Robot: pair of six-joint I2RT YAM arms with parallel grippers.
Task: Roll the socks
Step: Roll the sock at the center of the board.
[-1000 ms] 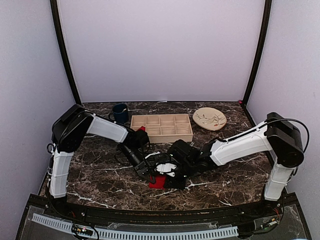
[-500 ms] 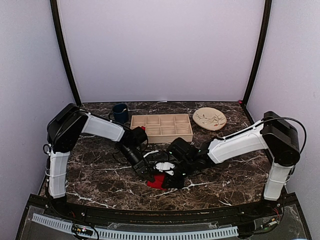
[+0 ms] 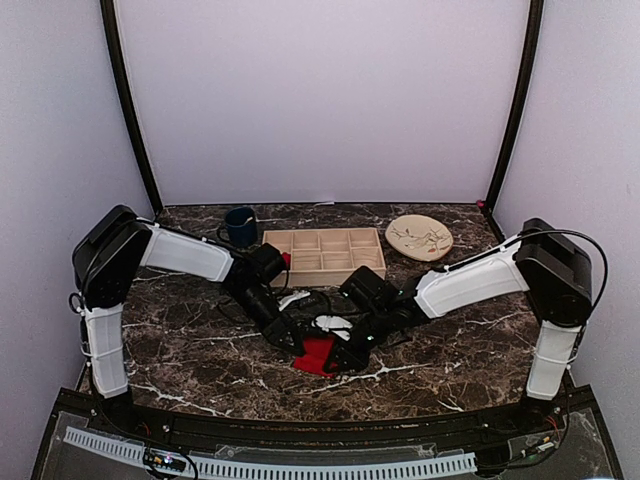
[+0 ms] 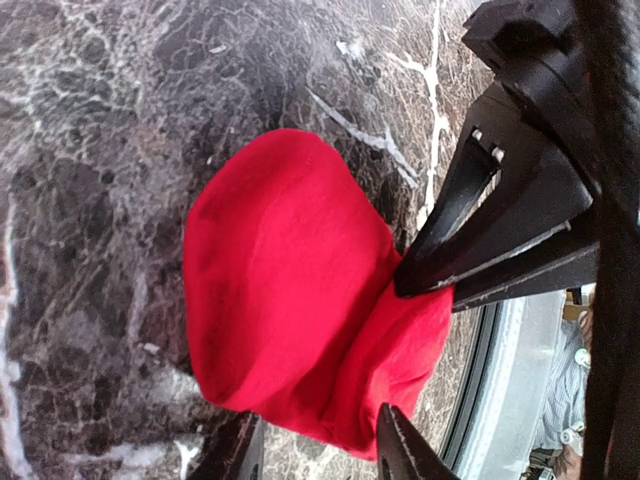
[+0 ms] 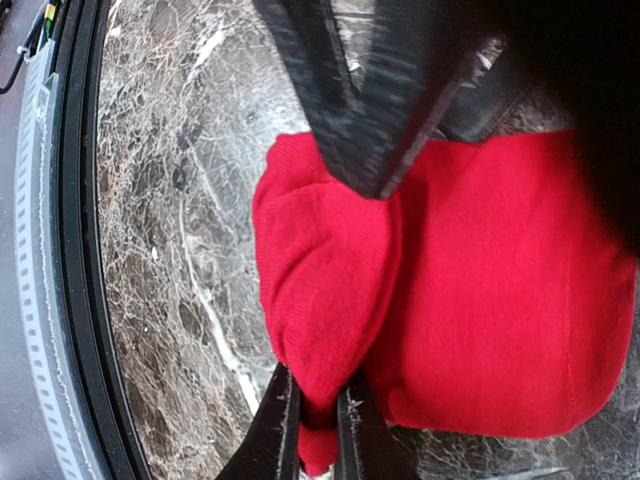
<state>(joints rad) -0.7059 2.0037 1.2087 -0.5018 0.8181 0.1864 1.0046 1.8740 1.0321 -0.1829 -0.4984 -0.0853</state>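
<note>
My right gripper (image 5: 318, 388) pinches a fold of the red sock (image 5: 480, 290), left gripper (image 4: 320, 422) spread wide; I judge the rolling only partway done.

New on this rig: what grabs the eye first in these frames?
The bright red sock lies near the middle of the dark marble table, with both arms meeting over it. The right arm's jaws are pinched shut on a fold of it, while the left arm's jaws stand open at its edge. Behind, a wooden compartment tray sits between a blue mug and a tan plate.
</note>
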